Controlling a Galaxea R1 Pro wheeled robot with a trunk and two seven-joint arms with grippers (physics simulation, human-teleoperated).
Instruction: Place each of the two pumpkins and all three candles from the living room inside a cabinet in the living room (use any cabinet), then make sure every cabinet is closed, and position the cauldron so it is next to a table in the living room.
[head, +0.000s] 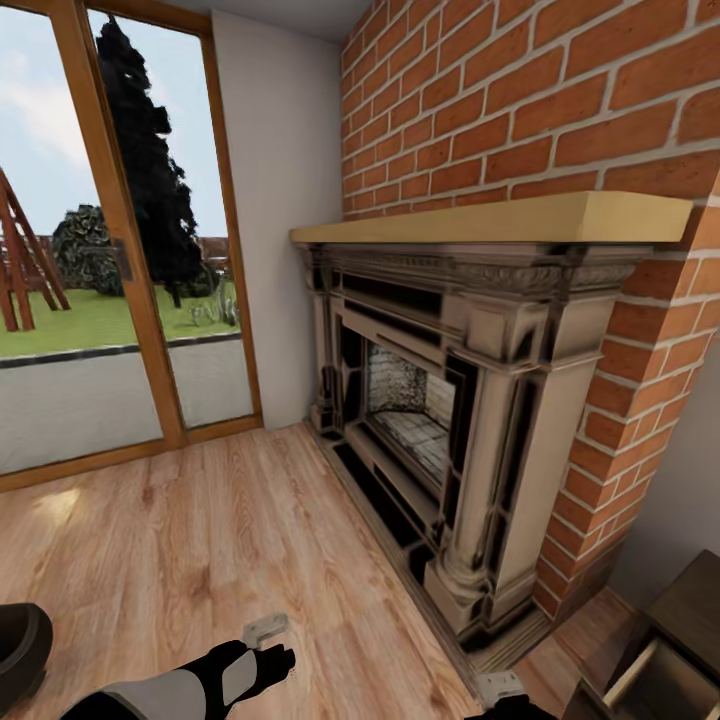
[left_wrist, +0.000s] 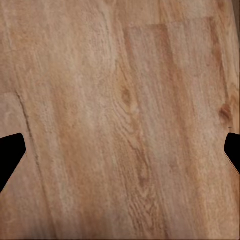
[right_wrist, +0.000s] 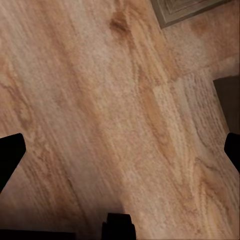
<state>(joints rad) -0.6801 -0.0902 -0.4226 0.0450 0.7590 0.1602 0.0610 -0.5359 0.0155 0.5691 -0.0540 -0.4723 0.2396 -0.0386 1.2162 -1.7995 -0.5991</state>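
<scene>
Cabinet just beside right pincer; left pincer spread wide.

Your left arm reaches forward low in the head view, its pincer pointing down with fingers spread wide and nothing between them. Your right pincer likewise points down, fingers wide apart and empty.

The fireplace occupies the frame's centre-right, set against the brick wall and topped by the mantel. The glass door fills the upper left. The cabinet sits in the lower right corner, right of the fireplace base.
</scene>
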